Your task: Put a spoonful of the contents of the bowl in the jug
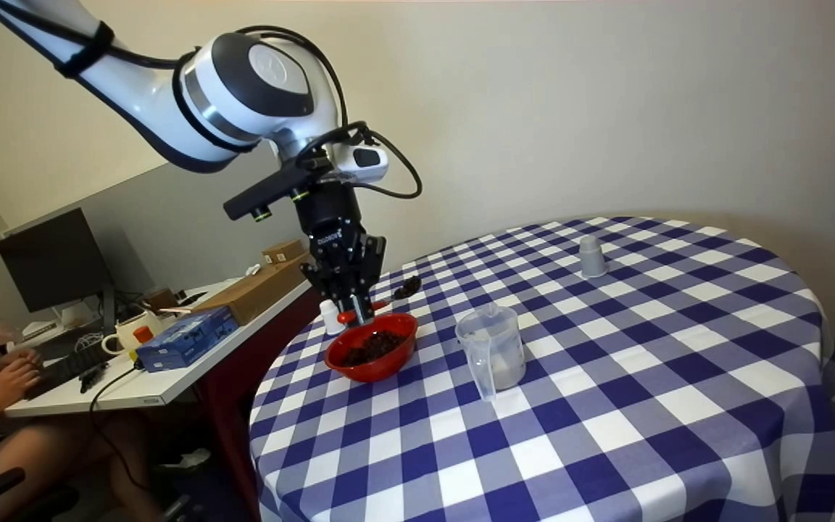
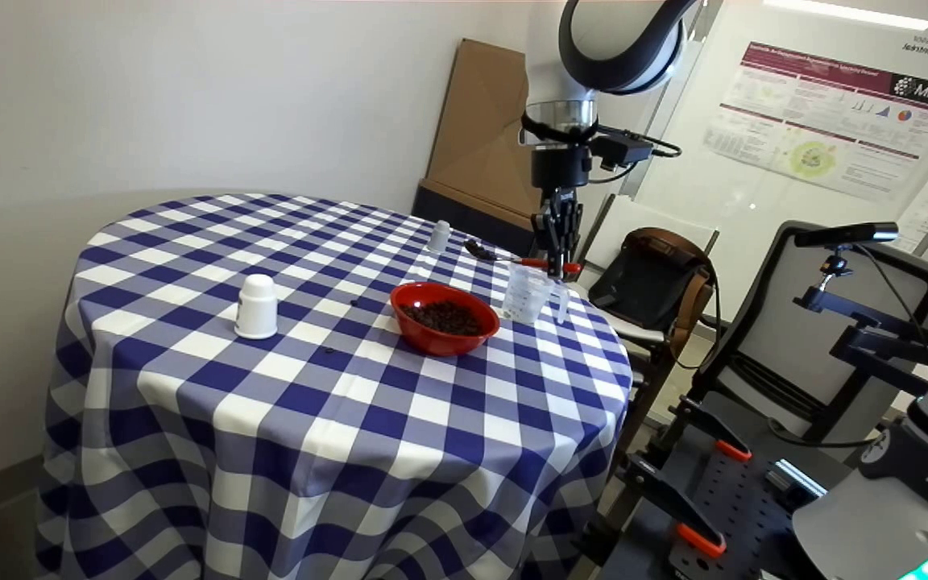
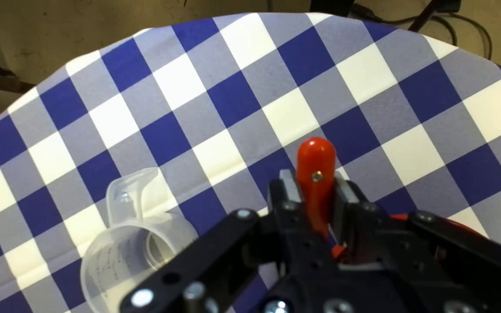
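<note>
Nearest, in the wrist view: black two-fingered end effector (image 3: 317, 184), barely parted, clamped from both sides on a long spoon (image 2: 527, 262) by its glossy red, round-ended handle, with the butt just beyond the tips. On the spoon's far end, a dark, loose heap (image 1: 409, 286). Probably between scoop and pour.

Next out: small, round, smooth red bowl (image 2: 424, 338), upright, holding brown-black loose contents (image 2: 449, 317). Just beside it, not touching: handled jug (image 1: 510, 330) of clear, colourless plastic, upright on the round surface (image 1: 606, 406) under a blue-and-white checked cloth (image 2: 335, 419); no dark bits to be made out inside. Heap off to one side of the jug in both exterior views; over bowl or over cloth, hard to tell. Farther off: white, tapered, plastic-looking cup (image 2: 257, 308) and, well apart, a second white cup (image 2: 439, 237).

Could go wrong, near to far: twisting in the grip, from weight hung out at one end. Shedding bits onto the cloth, from a jerk or tilt on the carry; two dark specks (image 2: 329, 350) there, perhaps strays. Clipping the bowl's rim, from swinging off too low. Tipping the light-looking jug or pouring short of its mouth, from misjudging the reach with the heap out of sight in the wrist view.

Pose: reaching down from above with the white arm (image 1: 243, 90), sharply bent at the wrist; end effector pointing down, leaning slightly in an exterior view; spoon crosswise, near level as far as can be judged, loaded end perhaps a little high.
</note>
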Robot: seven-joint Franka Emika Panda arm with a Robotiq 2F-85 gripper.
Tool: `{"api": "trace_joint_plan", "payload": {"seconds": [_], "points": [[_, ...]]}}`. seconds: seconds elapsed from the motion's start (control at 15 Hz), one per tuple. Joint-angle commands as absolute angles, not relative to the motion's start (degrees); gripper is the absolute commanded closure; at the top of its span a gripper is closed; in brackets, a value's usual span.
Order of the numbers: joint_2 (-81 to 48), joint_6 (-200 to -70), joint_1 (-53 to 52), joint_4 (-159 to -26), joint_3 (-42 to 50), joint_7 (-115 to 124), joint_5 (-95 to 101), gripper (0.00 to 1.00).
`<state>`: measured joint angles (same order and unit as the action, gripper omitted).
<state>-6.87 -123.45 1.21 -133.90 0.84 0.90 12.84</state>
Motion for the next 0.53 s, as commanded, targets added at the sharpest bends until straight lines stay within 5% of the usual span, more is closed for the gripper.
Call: {"api": "trace_joint_plan", "payload": {"seconds": [0.0,0.47], "points": [[-3.56,-124.85,3.02,-136.76,2.69,-0.89,11.15,0.89],[-2.1,-124.92,6.15,-138.29,5.86,-0.95,11.19,0.89]]}}
